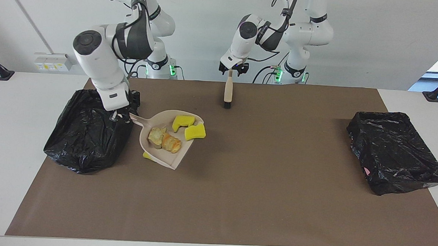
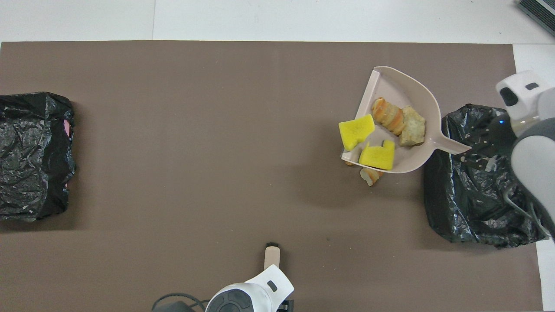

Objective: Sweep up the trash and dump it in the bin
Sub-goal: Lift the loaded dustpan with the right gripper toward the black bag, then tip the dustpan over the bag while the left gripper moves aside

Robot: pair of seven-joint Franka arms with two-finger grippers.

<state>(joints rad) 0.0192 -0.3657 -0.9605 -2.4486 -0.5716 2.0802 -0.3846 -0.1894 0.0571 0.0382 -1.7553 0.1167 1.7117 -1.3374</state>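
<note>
Bin one (image 1: 87, 132), lined with black plastic, is seen on the table (image 1: 26, 136) at the right arm's end. Right hand (image 1: 121, 117) is placed over this bin's edge nearest the middle of the table and is clamped narrow on the handle of the dustpan (image 1: 165, 155). The pan looks raised off the brown mat (image 1: 274, 199), just beside bin one, with its open lip turned toward the table's middle.

Most of the trash is carried in the pan: two tan bread pieces (image 1: 163, 139) and two yellow chunks (image 1: 184, 122), one of them hanging over the lip. A yellow bit (image 1: 147, 156) and a tan piece (image 2: 370, 175) are seen on the mat, partly hidden under the pan.

Brush (image 1: 228, 93) is laid flat, bristles on the mat, close to the robots. Left hand (image 1: 233, 69) is set over the handle's end; whether the brush is gripped cannot be told.

Bin two (image 1: 393, 151), also black-lined, is seen at the left arm's end, well apart from the rest.
</note>
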